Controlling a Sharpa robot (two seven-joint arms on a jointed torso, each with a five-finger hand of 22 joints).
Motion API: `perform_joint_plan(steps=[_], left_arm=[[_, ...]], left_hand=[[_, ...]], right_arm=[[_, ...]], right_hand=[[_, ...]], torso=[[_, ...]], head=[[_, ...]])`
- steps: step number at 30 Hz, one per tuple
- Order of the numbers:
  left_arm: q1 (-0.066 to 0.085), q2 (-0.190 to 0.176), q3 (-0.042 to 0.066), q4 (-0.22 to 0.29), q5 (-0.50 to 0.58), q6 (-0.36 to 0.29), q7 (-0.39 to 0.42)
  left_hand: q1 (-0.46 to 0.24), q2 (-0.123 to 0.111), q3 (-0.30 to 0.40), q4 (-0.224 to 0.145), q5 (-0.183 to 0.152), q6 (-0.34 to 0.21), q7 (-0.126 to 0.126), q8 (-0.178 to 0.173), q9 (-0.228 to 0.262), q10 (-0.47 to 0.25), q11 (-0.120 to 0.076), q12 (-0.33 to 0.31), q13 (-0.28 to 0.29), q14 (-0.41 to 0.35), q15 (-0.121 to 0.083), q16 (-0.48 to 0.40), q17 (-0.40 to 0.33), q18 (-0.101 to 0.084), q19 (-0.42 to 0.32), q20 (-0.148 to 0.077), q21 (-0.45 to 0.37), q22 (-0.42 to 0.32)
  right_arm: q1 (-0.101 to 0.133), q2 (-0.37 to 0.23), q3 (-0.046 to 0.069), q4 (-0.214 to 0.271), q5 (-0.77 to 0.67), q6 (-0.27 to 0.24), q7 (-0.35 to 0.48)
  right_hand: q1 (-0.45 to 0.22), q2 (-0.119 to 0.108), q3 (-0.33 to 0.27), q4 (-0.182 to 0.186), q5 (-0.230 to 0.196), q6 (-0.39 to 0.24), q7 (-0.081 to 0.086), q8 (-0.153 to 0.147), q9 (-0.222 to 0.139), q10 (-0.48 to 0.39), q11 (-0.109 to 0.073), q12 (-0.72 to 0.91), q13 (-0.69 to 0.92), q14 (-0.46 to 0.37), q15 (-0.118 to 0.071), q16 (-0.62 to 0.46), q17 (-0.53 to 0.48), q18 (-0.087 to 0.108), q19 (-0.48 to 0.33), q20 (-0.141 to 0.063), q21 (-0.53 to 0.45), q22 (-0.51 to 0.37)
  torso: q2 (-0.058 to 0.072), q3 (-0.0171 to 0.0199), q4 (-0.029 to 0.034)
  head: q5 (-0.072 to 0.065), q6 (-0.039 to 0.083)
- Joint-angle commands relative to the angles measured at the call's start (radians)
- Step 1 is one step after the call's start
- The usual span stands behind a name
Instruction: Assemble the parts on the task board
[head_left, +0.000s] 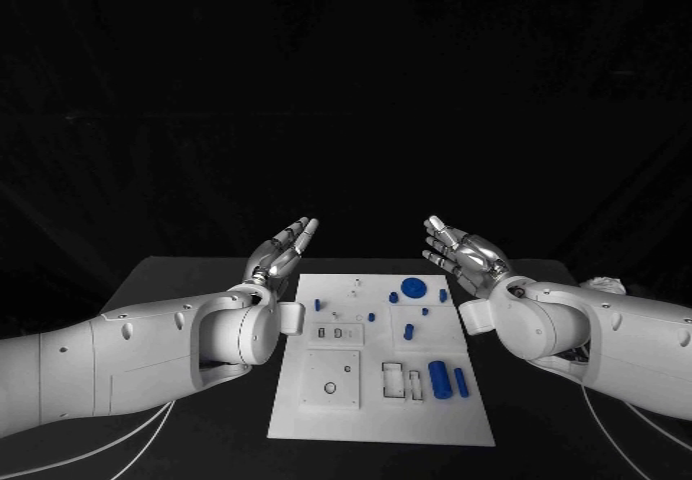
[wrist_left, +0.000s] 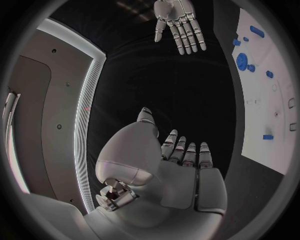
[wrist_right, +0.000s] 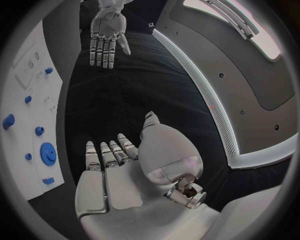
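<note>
Parts (head_left: 440, 380) lie on the board (head_left: 378, 420) in the lower middle of the frame, mostly toward its right side. Both the left hand (head_left: 283, 250) and the right hand (head_left: 464, 252) are raised above its far corners, fingers apart, holding nothing. Right hand looks nearer the blue ones, I think. The black table (head_left: 188, 275) shows around the board.
</note>
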Motion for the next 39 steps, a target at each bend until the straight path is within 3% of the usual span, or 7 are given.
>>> perform_joint_plan(steps=[1, 4, 9, 18, 31, 36, 39], left_arm=[[0.002, -0.003, 0.001, 0.001, -0.008, 0.114, 0.037], [0.003, -0.013, 0.001, 0.004, -0.064, 0.164, 0.039], [0.011, -0.038, 0.001, 0.013, -0.208, 0.22, 0.037], [0.063, -0.147, 0.001, 0.154, -0.28, 0.24, -0.003], [0.152, -0.234, 0.0, 0.289, -0.296, 0.225, -0.048], [0.166, -0.24, 0.0, 0.294, -0.297, 0.224, -0.052], [0.169, -0.236, 0.0, 0.292, -0.297, 0.226, -0.052]], left_hand=[[0.007, -0.022, 0.007, 0.0, -0.012, -0.001, -0.034, 0.003, -0.001, -0.005, 0.016, 0.002, 0.0, -0.001, 0.017, -0.004, -0.002, 0.03, 0.006, 0.049, 0.007, 0.005], [0.022, -0.043, 0.027, 0.0, -0.03, 0.011, -0.022, 0.005, 0.001, -0.001, 0.013, 0.02, 0.002, 0.004, 0.04, 0.001, 0.001, 0.05, 0.032, 0.104, 0.026, 0.018], [0.055, -0.052, 0.054, -0.001, -0.053, 0.059, -0.009, 0.012, 0.006, 0.034, 0.05, 0.127, 0.013, 0.073, 0.069, 0.057, 0.024, 0.061, 0.122, 0.17, 0.09, 0.053], [0.102, -0.039, 0.06, -0.001, -0.022, 0.128, 0.048, 0.022, 0.012, 0.063, 0.083, 0.209, 0.019, 0.141, 0.098, 0.116, 0.038, 0.058, 0.17, 0.197, 0.125, 0.067], [0.146, -0.032, 0.06, -0.002, 0.032, 0.129, 0.07, 0.02, 0.011, 0.062, 0.072, 0.208, 0.018, 0.125, 0.12, 0.115, 0.031, 0.056, 0.17, 0.202, 0.128, 0.066], [0.157, -0.03, 0.06, -0.002, 0.046, 0.139, 0.076, 0.022, 0.012, 0.062, 0.071, 0.21, 0.018, 0.12, 0.123, 0.113, 0.03, 0.055, 0.166, 0.202, 0.126, 0.064], [0.163, -0.029, 0.06, -0.002, 0.054, 0.142, 0.078, 0.023, 0.013, 0.062, 0.072, 0.211, 0.018, 0.117, 0.125, 0.112, 0.029, 0.054, 0.165, 0.203, 0.126, 0.064]], right_arm=[[0.001, -0.005, 0.0, 0.005, -0.036, 0.09, -0.008], [0.002, -0.017, 0.0, 0.012, -0.081, 0.095, -0.011], [0.012, -0.042, 0.0, 0.027, -0.208, 0.092, -0.025], [0.076, -0.088, -0.001, 0.072, -0.528, 0.069, -0.132], [0.248, -0.14, -0.005, 0.151, -1.135, 0.08, -0.401], [0.277, -0.098, -0.005, 0.123, -1.424, 0.088, -0.462], [0.282, -0.066, -0.006, 0.092, -1.525, 0.103, -0.473]], right_hand=[[0.02, -0.011, -0.01, -0.001, -0.012, 0.049, -0.019, 0.013, 0.008, 0.021, 0.047, 0.055, 0.01, 0.009, 0.049, 0.013, 0.01, -0.005, 0.001, 0.042, -0.004, 0.0], [0.06, -0.033, -0.013, -0.012, -0.02, 0.197, -0.019, 0.056, 0.039, 0.072, 0.071, 0.156, 0.028, 0.105, 0.079, 0.109, 0.06, -0.009, 0.096, 0.062, 0.068, 0.047], [0.202, -0.074, 0.015, -0.1, 0.017, 0.305, -0.048, 0.076, 0.067, 0.273, 0.098, 0.44, 0.08, 0.492, 0.103, 0.402, 0.178, -0.036, 0.522, 0.061, 0.312, 0.165], [0.405, -0.097, 0.1, -0.263, 0.155, 0.424, -0.077, 0.079, 0.09, 0.382, 0.058, 0.553, 0.084, 0.742, 0.021, 0.527, 0.211, 0.019, 0.804, 0.028, 0.441, 0.215], [0.353, -0.15, 0.106, -0.228, -0.027, 0.502, -0.088, 0.059, 0.093, 0.595, -0.016, 0.555, 0.047, 1.124, -0.099, 0.779, 0.315, 0.019, 1.05, -0.085, 0.74, 0.404], [0.375, -0.178, 0.153, -0.204, -0.005, 0.565, -0.092, 0.059, 0.108, 0.725, -0.052, 0.486, 0.044, 1.266, -0.138, 1.113, 0.573, -0.063, 1.307, -0.128, 1.251, 1.036], [0.397, -0.191, 0.192, -0.202, 0.021, 0.601, -0.088, 0.066, 0.119, 0.753, -0.056, 0.447, 0.045, 1.342, -0.15, 1.219, 0.737, -0.088, 1.376, -0.137, 1.364, 1.201]], torso=[[0.002, -0.0008, 0.0012], [0.005, -0.0011, -0.0011], [0.018, -0.0004, -0.0009], [0.075, -0.008, -0.0062], [0.148, -0.0216, 0.0067], [0.159, -0.0247, 0.0103], [0.162, -0.0246, 0.0119]], head=[[-0.004, -0.014], [-0.004, -0.024], [0.0, -0.054], [0.007, -0.076], [0.003, -0.088], [-0.006, -0.089], [-0.007, -0.089]])
